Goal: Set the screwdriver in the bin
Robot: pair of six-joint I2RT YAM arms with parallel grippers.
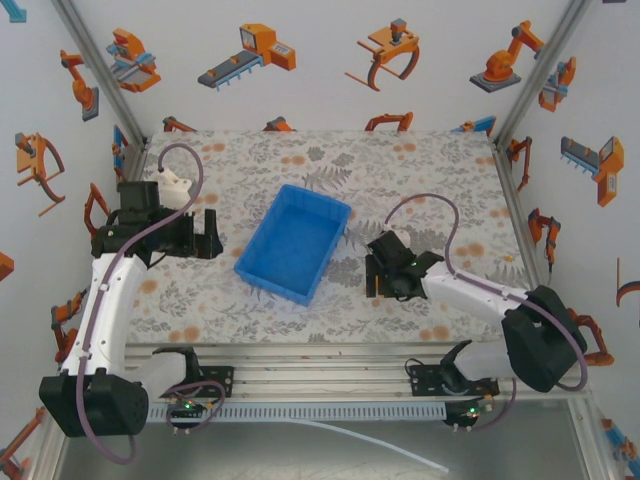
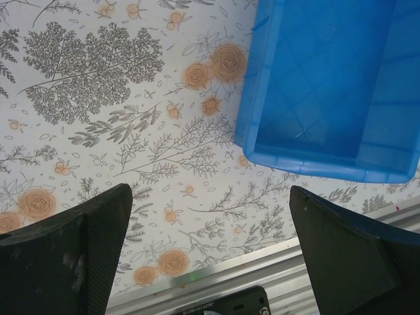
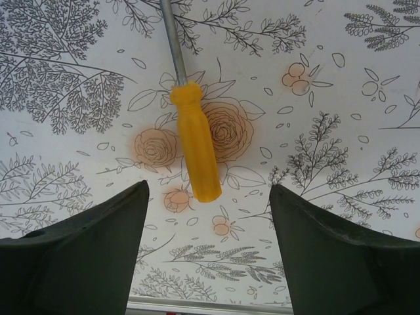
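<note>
The right gripper [image 3: 207, 252] hangs over the table [image 1: 420, 170] with its jaws spread wide and nothing between them. Just ahead of its fingers [image 3: 85, 249] the screwdriver [image 3: 195, 147] lies flat on the floral cover, yellow handle toward the gripper and the metal shaft pointing away, touching neither finger. From above, this gripper [image 1: 383, 268] sits between the bin [image 1: 272, 283] and the table's right edge, closer to the near edge. The left gripper [image 2: 210, 216] is also wide open and empty, out toward the left edge [image 1: 205, 235]. The bin stands mid-table, its near wall [image 2: 308, 161] just ahead of the left fingers.
</note>
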